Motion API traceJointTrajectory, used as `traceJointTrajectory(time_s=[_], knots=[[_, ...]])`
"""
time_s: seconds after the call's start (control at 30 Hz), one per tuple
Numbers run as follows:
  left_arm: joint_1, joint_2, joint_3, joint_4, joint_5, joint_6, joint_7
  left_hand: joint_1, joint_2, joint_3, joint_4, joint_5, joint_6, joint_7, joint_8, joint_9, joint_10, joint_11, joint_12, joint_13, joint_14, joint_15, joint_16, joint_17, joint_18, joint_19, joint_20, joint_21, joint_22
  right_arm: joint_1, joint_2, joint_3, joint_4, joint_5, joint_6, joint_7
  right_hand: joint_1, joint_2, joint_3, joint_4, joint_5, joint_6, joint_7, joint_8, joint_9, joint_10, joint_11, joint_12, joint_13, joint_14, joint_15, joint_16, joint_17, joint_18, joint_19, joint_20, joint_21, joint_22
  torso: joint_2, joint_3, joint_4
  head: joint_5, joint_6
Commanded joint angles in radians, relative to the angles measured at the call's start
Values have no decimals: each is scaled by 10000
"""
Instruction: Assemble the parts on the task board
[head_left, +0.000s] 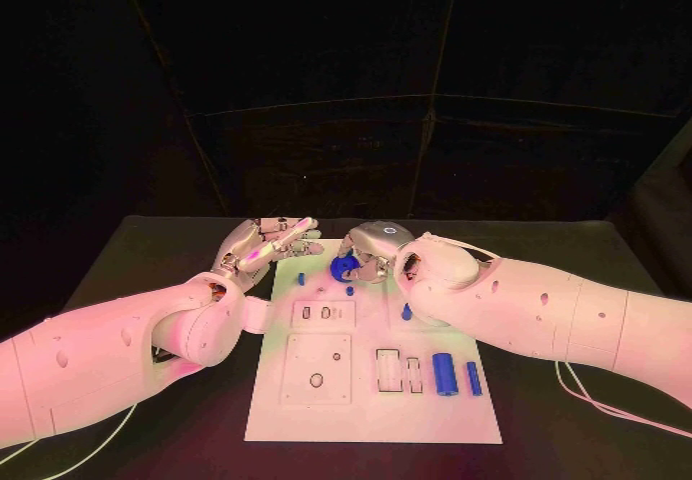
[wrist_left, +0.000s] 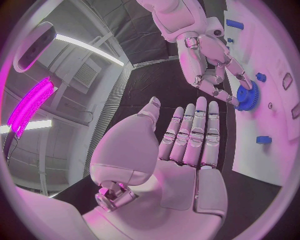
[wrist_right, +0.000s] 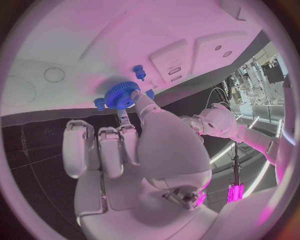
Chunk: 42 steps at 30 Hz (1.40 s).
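Observation:
The white task board (head_left: 375, 415) lies lengthwise in the middle of the table. At its far end my right hand (head_left: 381, 248) pinches a blue gear (head_left: 345, 268) between thumb and fingertips, just over the board. The same gear (wrist_right: 122, 94) appears in the right wrist view, and the gear (wrist_left: 248, 96) also shows under those fingers (wrist_left: 219, 75) in the left wrist view. My left hand (head_left: 268, 245) hovers flat and open beside the board's far left corner, holding nothing. Small blue pegs (head_left: 302, 279) (head_left: 349, 291) (head_left: 407, 312) stand near the gear. Two blue cylinders (head_left: 446, 374) (head_left: 473, 378) lie at the near right.
The board carries a small slotted plate (head_left: 325, 313), a larger square plate (head_left: 317, 370) and narrow pockets (head_left: 389, 370) next to the cylinders. Thin cables (head_left: 620, 410) trail over the black table on the right. Both forearms flank the board.

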Motion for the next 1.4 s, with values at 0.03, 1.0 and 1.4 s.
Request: traceJointTrajectory(time_s=[0.03, 1.0, 1.4], knots=[[16, -1, 11, 5, -7, 73, 42, -1, 131, -12, -35, 57, 74, 139, -58, -15, 83, 11, -38, -11, 27, 8, -45, -15, 147, 94, 5, -36, -15, -14, 91, -13, -104, -116, 91, -116, -93, 10, 84, -27, -58, 270, -219, -48, 25, -11, 39, -37, 1078, 902, -76, 49, 2009, -113, 65, 28, 60, 757, -4, 5, -26, 25, -4], [16, 31, 11, -48, -7, 140, 12, -1, 131, -12, -35, 57, 74, 139, -58, -15, 83, 11, -38, -11, 27, 8, -45, -15, 147, 94, 5, -36, -15, -44, 419, -12, -505, -415, -533, -535, -278, -325, 515, -142, -429, -51, -72, -406, 13, -100, 161, -182, 970, 898, 19, 40, 1994, -115, 66, 100, 58, 769, -6, 9, -30, 63, -10], [16, 27, 11, -60, -7, 157, -18, 10, 137, -15, -52, 56, 79, 138, -68, -14, 87, 12, -52, -10, 25, 9, -66, -17, 147, 104, 6, -43, -24, -43, 456, -12, -612, -52, 245, -629, -1861, -510, -263, 1008, -409, -745, 112, -1000, 44, -356, 359, -547, 631, 879, 202, 6, 1916, -92, -13, 285, 5, 681, -7, 11, -35, 60, -29]])
